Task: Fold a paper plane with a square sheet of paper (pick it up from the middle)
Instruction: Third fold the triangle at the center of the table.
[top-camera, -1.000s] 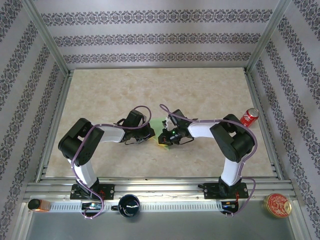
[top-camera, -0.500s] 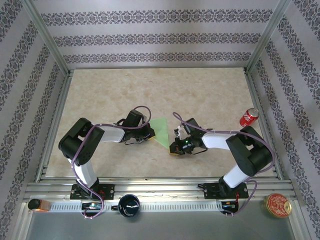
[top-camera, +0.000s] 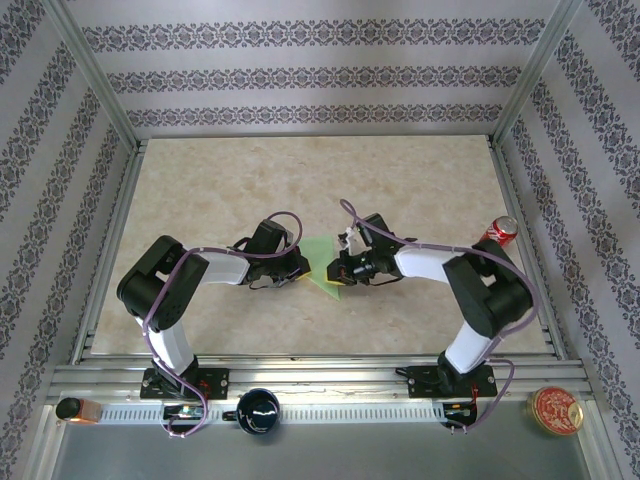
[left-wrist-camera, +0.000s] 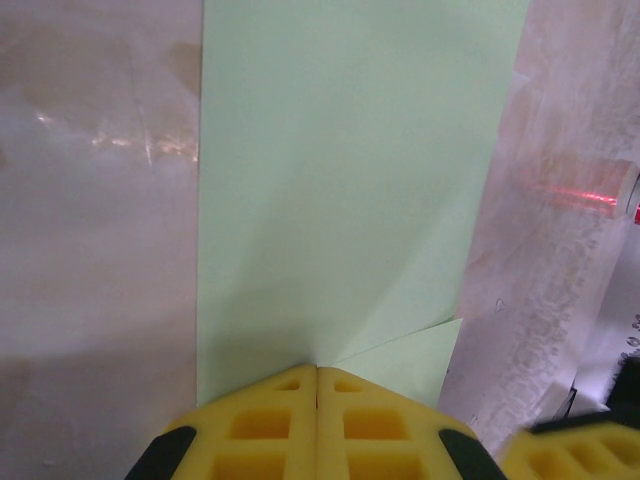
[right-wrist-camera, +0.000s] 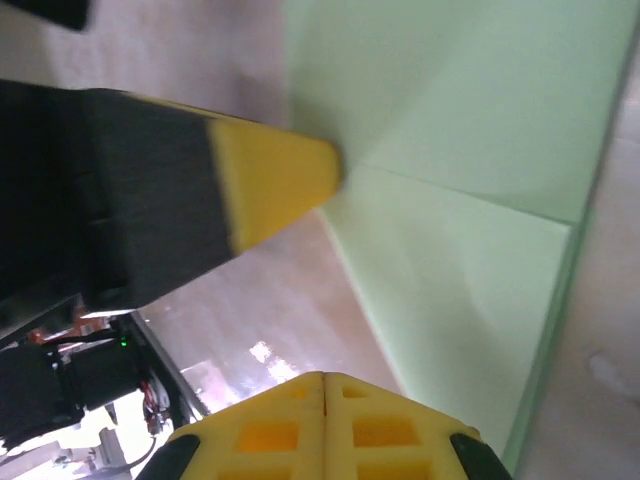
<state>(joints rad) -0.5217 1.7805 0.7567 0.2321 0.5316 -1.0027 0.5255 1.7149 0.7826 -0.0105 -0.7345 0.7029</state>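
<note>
With both closed, let the left end effector (left-wrist-camera: 318, 372) pin the folded light-green paper sheet (left-wrist-camera: 340, 180) to the counter (left-wrist-camera: 100, 200) while the right end effector (right-wrist-camera: 325, 378) presses firmly along the fold line (right-wrist-camera: 460, 195).

The left tool (left-wrist-camera: 317, 372), yellow pads together, meets the near edge of the square sheet of paper (left-wrist-camera: 340, 180) (one flap folded over) on the counter (left-wrist-camera: 90, 250).

The far half of the table (top-camera: 320, 170) lies open from left wall to right wall, and so does the near strip between the two arm bases. At the centre the left gripper (top-camera: 302, 270) and right gripper (top-camera: 334, 272) crowd the paper (top-camera: 320, 258) from both sides, leaving little gap. A can (top-camera: 499, 233) stands at the right edge, just beside the right arm's elbow.
</note>
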